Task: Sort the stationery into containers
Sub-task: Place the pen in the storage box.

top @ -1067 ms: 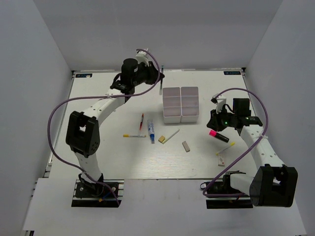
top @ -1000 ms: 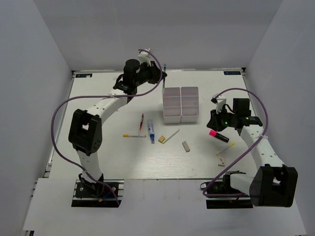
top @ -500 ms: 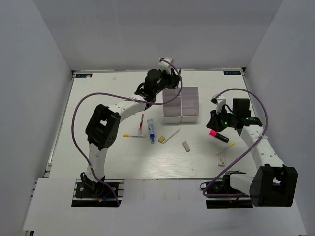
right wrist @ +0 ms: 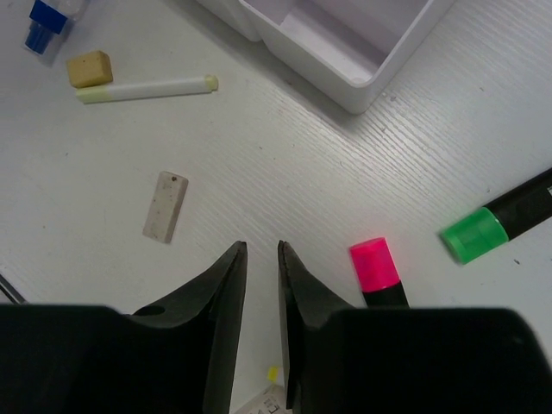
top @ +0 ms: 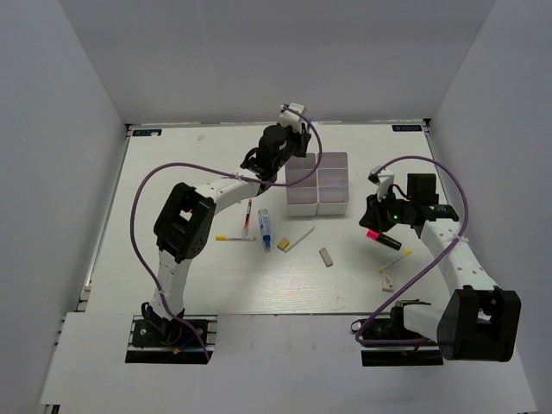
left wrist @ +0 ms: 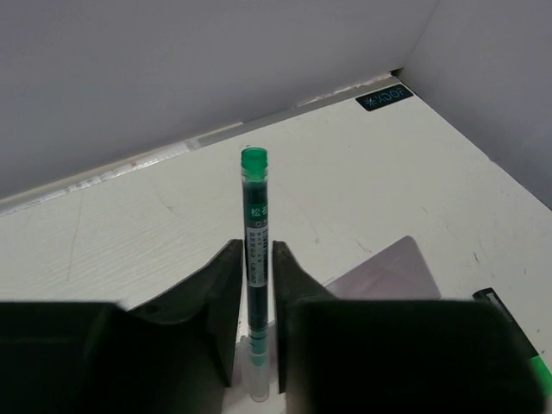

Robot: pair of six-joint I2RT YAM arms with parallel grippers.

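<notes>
A white table (top: 172, 276) stands inside plain grey walls, and a white six-compartment tray (top: 317, 183) sits right of its middle.

Nearest the arm bases, in front of the tray, lies a grey eraser (right wrist: 165, 205). Just beyond it, towards the tray's near-left corner, a white stick (right wrist: 147, 88) lies touching or almost touching a tan eraser (right wrist: 90, 69). A blue-white tube (top: 265, 229) is just left of that eraser. A thin yellow-ended stick (top: 235, 238) lies left of the tube, and a red pen (top: 248, 213) lies a little further back. All of these are on the table outside the tray.

To the right of the tray, the right gripper (right wrist: 257, 250) hangs over bare table beside the tray's near-right corner. Its jaws are slightly parted with nothing between them. A pink highlighter (right wrist: 375, 266) lies just beside its right finger, and a green marker (right wrist: 483, 226) lies beyond that.

At the tray's far-left corner, the left gripper (left wrist: 256, 250) is held above the table. Its jaws are opening around a green pen (left wrist: 254, 198), letting it go. The pen stands out past the fingertips, capped end away from the wrist, pointing towards the back wall. I cannot tell which compartment, if any, lies beneath it.
</notes>
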